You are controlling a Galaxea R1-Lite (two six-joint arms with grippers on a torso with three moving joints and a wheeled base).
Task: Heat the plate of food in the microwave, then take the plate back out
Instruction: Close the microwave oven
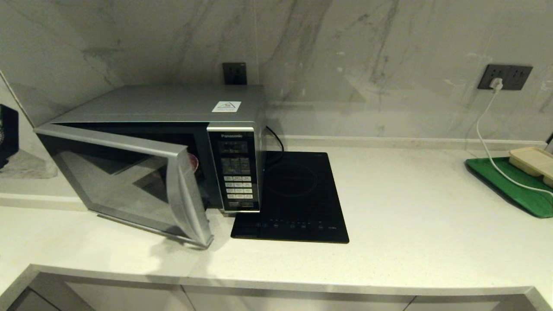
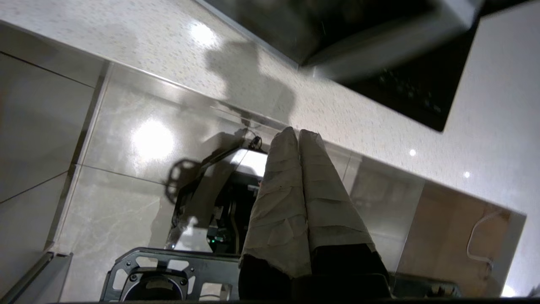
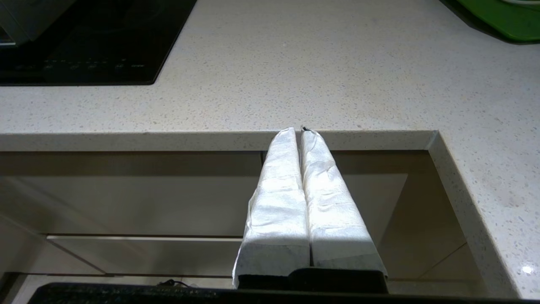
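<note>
Silver casing encloses the microwave [image 1: 164, 142], which occupies the left half of the head view with its long axis running left to right along the countertop [image 1: 410, 207]. Its front faces the lower edge of the frame. The dark glass door [image 1: 125, 181] is hinged at the left and stands partly ajar, its free edge with the curved handle strip swung out toward the lower centre. The black keypad panel [image 1: 236, 172] sits at the right end of the front.

Through the gap between door edge and keypad panel, a small rounded pinkish sliver [image 1: 193, 162] shows inside the cavity — apparently the rim of the plate of food. The rest of it is hidden by the door, and no food can be made out.

A black induction cooktop [image 1: 298, 198] lies flat just beside the microwave on its right. At the right edge of the frame, a green tray [image 1: 510, 185] is cut off, carrying a beige compartment tray [image 1: 533, 160].

Only a dark bit of the left arm appears in the head view, cut off at the left edge. In the left wrist view, the left gripper [image 2: 298, 133] has its taped fingers pressed together on nothing, below the counter edge. In the right wrist view, the right gripper [image 3: 298, 130] — also closed and empty — sits level with the counter's front edge.
</note>
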